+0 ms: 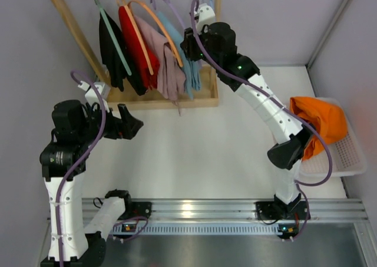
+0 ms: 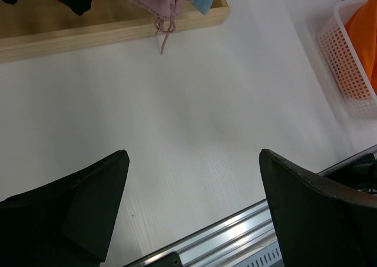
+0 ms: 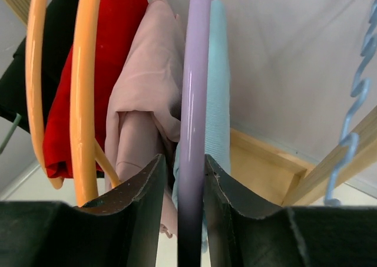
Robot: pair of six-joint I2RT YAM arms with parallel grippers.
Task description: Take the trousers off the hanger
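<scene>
My right gripper (image 3: 184,161) is closing on the hanger (image 3: 197,72), the trousers (image 3: 218,102) hanging against it; my left gripper (image 2: 193,155) hovers near-left, fingers spread wide.

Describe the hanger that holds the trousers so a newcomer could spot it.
On the wooden rack at the table's far edge, find the rightmost garment, light blue trousers. Their hanger is lavender, between the right gripper's fingers; those to its left are orange and mint green.

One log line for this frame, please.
right gripper straddles hanger, grip unclear | left gripper open, empty | trousers hung on hanger
</scene>
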